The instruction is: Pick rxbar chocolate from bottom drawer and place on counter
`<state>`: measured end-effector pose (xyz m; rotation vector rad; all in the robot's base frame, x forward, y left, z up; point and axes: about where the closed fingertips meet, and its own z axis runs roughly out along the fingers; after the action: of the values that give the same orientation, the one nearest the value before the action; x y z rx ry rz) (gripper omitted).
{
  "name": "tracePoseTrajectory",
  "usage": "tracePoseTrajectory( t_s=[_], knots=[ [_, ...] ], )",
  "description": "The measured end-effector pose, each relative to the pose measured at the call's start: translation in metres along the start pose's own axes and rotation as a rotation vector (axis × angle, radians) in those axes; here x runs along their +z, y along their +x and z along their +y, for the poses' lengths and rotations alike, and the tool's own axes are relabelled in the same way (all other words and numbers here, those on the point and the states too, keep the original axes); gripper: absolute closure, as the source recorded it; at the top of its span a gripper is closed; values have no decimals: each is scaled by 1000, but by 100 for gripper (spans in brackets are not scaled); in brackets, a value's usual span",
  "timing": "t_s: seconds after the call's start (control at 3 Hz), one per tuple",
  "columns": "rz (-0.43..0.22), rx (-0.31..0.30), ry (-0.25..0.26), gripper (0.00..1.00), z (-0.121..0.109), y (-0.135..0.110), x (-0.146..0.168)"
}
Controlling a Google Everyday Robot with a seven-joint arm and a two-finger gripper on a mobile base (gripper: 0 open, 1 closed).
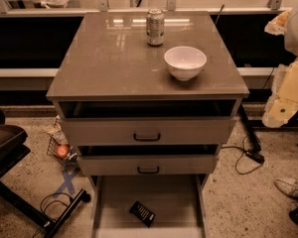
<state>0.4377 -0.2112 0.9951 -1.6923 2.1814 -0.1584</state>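
From my station I see the rxbar chocolate (142,213) lying flat on the floor of the bottom drawer (179,202), which is pulled out below the front edge of the desk (237,108). The bar sits slightly left of the drawer's middle, turned at an angle and clear of the side walls. Above it, the middle drawer (188,165) and the top drawer (99,131), both grey-fronted with black handles, each show a dark gap over the front. On the counter (104,63) a can (155,27) stands upright near the back edge, about centred. A white bowl (185,62) sits upright toward the right edge, nearer the front than the can and apart from it. The gripper (280,112) hangs out past the desk's front right corner at the end of the pale arm (293,78), well apart from the bar. Whether the claw is apart or together I cannot tell. A black cable (238,155) lies on the floor off that same right side.
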Motion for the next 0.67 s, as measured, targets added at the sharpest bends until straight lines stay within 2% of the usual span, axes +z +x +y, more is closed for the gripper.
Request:
tracePoseTrajectory(
  t_s=[0.33, 0.67],
  knots=[
    [-5, 11, 0, 0, 1, 0, 10],
    [-38, 46, -11, 0, 14, 10, 38]
  ],
)
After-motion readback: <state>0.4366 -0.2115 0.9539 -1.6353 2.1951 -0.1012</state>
